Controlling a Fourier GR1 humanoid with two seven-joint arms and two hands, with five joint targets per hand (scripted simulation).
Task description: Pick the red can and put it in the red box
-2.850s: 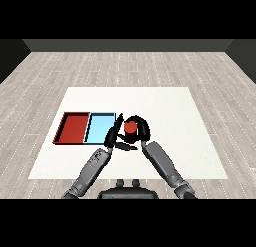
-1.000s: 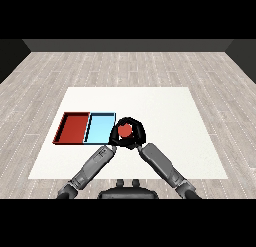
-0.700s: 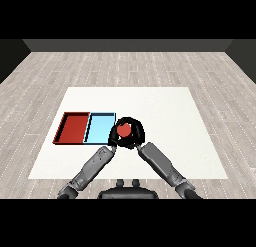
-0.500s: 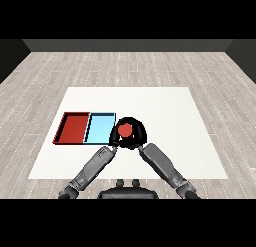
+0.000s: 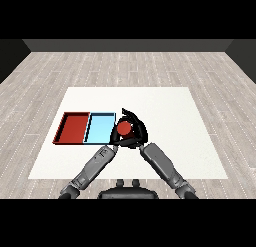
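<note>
The red can [image 5: 124, 128] is held just right of the light blue tray [image 5: 100, 140], at its near right corner. My right hand [image 5: 138, 133] is uncurling from the can, with black fingers arching over its top and right side. My left hand [image 5: 114, 139] lies close against the can's lower left, mostly hidden by the can and the right hand. The red tray [image 5: 73, 128] lies left of the blue one and holds nothing.
The two trays sit side by side at the left middle of the white table [image 5: 170, 111]. Both forearms come in from the lower corners and meet near the can. Wooden floor surrounds the table.
The left hand, earlier spread out beside the can, has drawn in against it. The right hand and can have shifted slightly left, towards the blue tray; little movement in the last second.
</note>
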